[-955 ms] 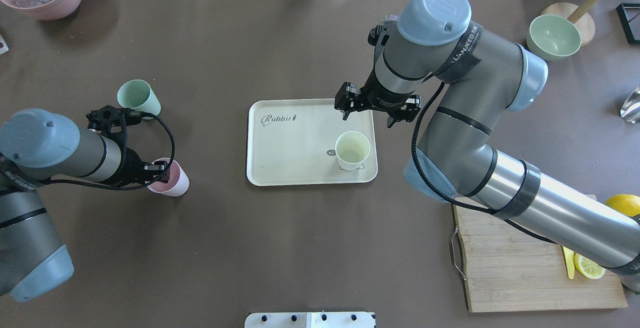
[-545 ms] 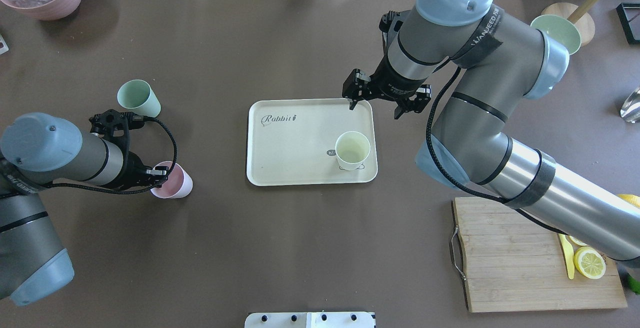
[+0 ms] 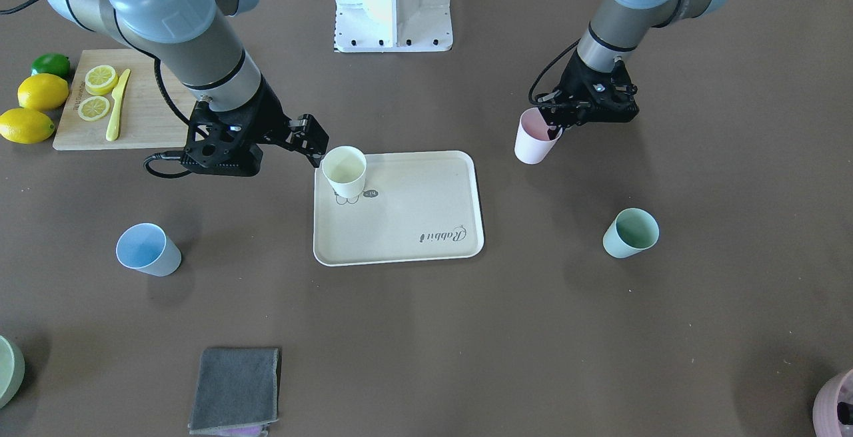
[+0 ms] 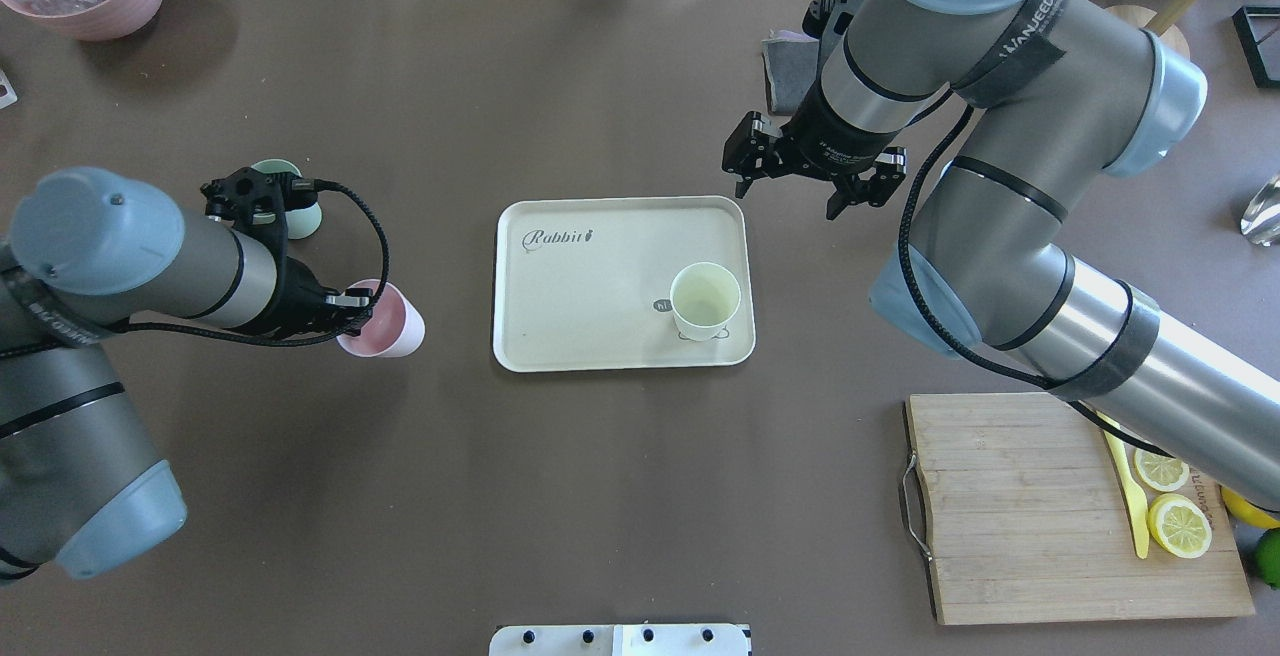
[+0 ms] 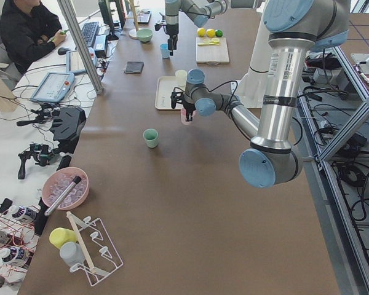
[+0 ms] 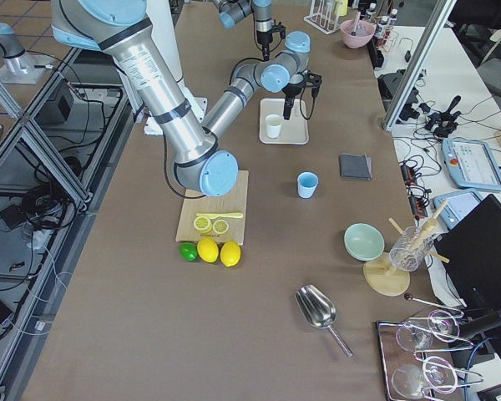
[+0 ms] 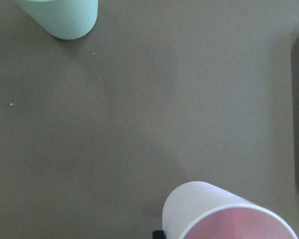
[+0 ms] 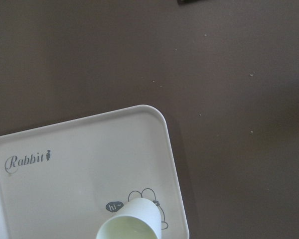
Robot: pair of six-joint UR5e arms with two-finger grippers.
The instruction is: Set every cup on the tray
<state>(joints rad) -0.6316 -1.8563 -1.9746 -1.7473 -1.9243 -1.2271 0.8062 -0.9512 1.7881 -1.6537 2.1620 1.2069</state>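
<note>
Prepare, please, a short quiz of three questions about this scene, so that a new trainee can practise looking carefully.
1. True or false: the cream cup stands on the tray.
2. Where is the pink cup? A: held in the left gripper. B: on the tray. C: inside the cream cup.
3. How many cups are not yet on the tray?

Key
1. True.
2. A.
3. Three: the pink cup, the green cup and the blue cup.
</note>
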